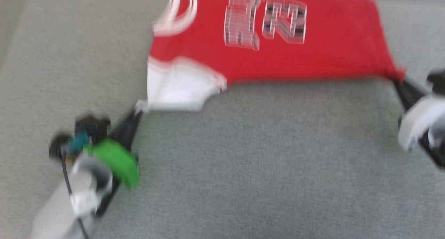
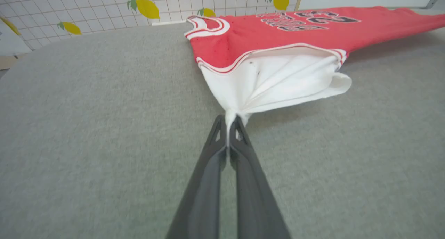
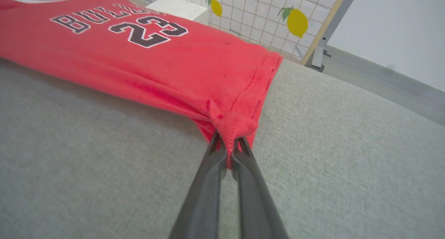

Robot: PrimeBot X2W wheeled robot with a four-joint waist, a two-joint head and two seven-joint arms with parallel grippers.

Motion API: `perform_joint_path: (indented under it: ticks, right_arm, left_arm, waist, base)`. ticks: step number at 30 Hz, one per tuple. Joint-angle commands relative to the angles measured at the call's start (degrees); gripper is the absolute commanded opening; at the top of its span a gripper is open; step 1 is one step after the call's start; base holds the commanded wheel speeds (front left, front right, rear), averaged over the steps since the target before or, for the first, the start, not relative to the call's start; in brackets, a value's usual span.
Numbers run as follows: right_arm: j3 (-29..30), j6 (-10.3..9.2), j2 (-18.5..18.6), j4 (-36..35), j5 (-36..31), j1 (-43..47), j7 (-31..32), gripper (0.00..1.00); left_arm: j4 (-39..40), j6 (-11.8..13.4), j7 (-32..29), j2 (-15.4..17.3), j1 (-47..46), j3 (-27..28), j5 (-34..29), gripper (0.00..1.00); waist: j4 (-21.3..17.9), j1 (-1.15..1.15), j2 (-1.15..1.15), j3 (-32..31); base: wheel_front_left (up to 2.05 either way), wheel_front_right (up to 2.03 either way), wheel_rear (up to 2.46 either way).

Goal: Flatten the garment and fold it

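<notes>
The shirt (image 1: 278, 58) lies face up on the grey desk (image 1: 243, 162), stretched between the two tools. This is probably so that a taut near edge smooths the cloth before any fold. The left tool (image 2: 228, 122) is pressed together on the tip of the white sleeve (image 2: 278, 79), which fans out in pleats just ahead of its fingertips. The red body spreads beyond, to that tool's right. The right tool (image 3: 227, 147) is likewise closed, pinching the red bottom corner (image 3: 236, 124), which is bunched at its tips, with the lettering and number further ahead to its left. Both pinched points seem raised slightly off the desk.
</notes>
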State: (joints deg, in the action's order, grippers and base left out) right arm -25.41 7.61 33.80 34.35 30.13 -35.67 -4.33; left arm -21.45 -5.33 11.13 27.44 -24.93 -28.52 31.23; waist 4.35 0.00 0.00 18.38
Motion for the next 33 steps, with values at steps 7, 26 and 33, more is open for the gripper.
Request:
perform_joint_path:
  ticks: [7, 26, 33]
  right_arm:
    - [-1.79, -0.12, 4.55, -6.81, 9.27, 14.96, 10.42, 0.00]
    - [15.68, -0.12, 3.95, -28.52, 15.18, 43.23, 25.66, 0.00]
    - [21.00, -0.12, 0.85, -33.79, 12.93, 40.59, 26.44, 0.00]
  left_arm:
    - [10.21, 1.00, -6.96, 6.46, 16.20, -1.12, 4.51, 0.00]
    - [28.63, 7.65, -10.14, 9.17, 32.87, -3.23, 6.49, 0.00]
    - [29.83, 8.05, -6.04, 7.01, 25.40, -0.92, 4.07, 0.00]
  waist:
    - [2.01, 0.00, 0.00, -14.44]
    - [1.02, 0.00, 0.00, -15.81]
    - [0.64, 0.00, 0.00, -11.15]
  base:
    - [0.00, 0.00, 0.00]
    - [0.00, 0.00, 0.00]
    - [0.00, 0.00, 0.00]
